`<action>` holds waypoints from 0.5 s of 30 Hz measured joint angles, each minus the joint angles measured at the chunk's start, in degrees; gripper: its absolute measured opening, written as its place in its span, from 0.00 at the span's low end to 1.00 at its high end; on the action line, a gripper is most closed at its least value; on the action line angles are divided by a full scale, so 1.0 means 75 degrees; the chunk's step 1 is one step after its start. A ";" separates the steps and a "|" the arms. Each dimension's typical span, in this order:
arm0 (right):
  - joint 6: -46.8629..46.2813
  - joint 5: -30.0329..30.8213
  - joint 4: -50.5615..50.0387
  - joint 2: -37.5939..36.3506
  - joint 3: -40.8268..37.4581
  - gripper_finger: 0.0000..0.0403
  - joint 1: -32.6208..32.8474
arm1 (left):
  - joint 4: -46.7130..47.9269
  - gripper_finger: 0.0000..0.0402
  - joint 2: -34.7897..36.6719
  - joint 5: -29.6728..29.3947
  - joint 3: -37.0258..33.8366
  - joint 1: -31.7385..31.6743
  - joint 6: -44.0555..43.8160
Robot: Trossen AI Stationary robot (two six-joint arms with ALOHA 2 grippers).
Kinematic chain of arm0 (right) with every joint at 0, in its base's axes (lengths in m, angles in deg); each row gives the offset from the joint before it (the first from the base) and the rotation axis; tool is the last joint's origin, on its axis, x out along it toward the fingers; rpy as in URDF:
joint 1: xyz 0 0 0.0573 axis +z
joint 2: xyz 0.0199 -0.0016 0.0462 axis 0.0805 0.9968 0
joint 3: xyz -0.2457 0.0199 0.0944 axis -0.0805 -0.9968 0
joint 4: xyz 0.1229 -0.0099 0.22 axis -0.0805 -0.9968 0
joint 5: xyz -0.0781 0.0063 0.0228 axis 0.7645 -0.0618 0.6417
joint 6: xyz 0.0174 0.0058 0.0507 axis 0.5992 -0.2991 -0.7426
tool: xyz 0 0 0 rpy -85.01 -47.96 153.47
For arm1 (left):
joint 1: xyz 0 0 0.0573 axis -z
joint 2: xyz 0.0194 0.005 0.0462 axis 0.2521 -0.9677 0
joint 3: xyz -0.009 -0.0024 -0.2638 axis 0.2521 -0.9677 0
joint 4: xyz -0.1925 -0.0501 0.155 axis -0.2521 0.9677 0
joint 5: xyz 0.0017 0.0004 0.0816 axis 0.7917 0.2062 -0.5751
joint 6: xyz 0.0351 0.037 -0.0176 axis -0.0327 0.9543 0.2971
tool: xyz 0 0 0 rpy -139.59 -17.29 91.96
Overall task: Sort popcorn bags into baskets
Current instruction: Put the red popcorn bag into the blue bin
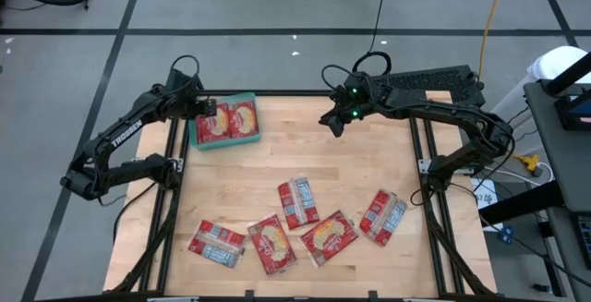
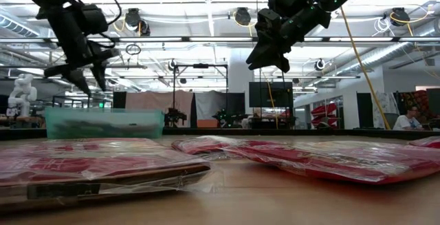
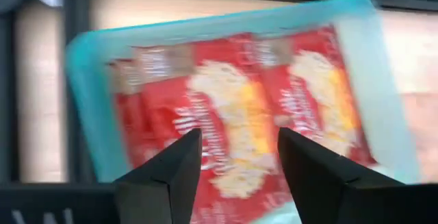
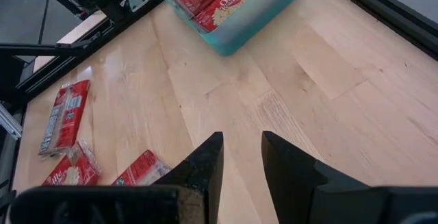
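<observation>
Above the teal basket (image 1: pixel 224 141) at the counter's (image 1: pixel 305 145) far left corner, we see the left gripper (image 3: pixel 236 159) with jaws parted and empty over packets already lying inside. The right gripper (image 4: pixel 241 157) hangs mid-counter, jaws slightly apart, holding nothing. Five popcorn bags (image 1: pixel 297 202) are left along the near edge, so we judge sorting partly done.

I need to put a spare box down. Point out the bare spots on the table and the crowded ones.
Bare wood runs across the table's middle, between the teal basket at the far left and the loose popcorn bags along the near edge. The far right corner below the right gripper is bare too. The near edge is crowded; the left gripper hangs over the basket.
</observation>
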 joint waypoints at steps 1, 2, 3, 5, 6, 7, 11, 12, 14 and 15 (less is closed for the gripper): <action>0.0017 0.0001 0.0000 0.0000 0.0000 0.24 0.0000 | -0.0001 0.47 -0.0014 0.0011 -0.0003 0.0174 -0.0036; 0.0023 0.0006 0.0000 0.0000 0.0000 0.24 0.0000 | -0.0036 0.45 -0.0053 0.0020 -0.0003 0.0358 -0.0029; 0.0025 0.0006 0.0001 0.0000 0.0000 0.24 0.0000 | -0.0143 0.42 -0.0106 0.0018 -0.0003 0.0539 0.0021; 0.0024 0.0009 0.0000 0.0000 0.0000 0.24 0.0000 | -0.0357 0.36 -0.0279 -0.0014 -0.0003 0.0894 0.0031; 0.0027 0.0012 0.0003 0.0000 0.0000 0.24 0.0000 | -0.0483 0.33 -0.0405 -0.0067 -0.0003 0.1053 -0.0044; 0.0024 0.0009 0.0003 0.0000 0.0000 0.24 0.0000 | -0.0629 0.30 -0.0558 -0.0148 -0.0003 0.1195 -0.0140; 0.0014 0.0012 0.0003 0.0000 0.0000 0.24 0.0000 | -0.1053 0.18 -0.1316 -0.0371 -0.0006 0.1526 -0.0448; 0.0006 0.0012 0.0003 0.0000 0.0000 0.24 0.0000 | -0.1074 0.16 -0.1538 -0.0376 -0.0006 0.1558 -0.0543; -0.0063 0.0006 0.0000 0.0000 0.0000 0.24 0.0000 | -0.1084 0.12 -0.1957 -0.0373 -0.0015 0.1582 -0.0669; -0.0111 0.0006 0.0000 0.0000 0.0000 0.24 0.0000 | -0.1105 0.10 -0.2131 -0.0377 -0.0015 0.1580 -0.0671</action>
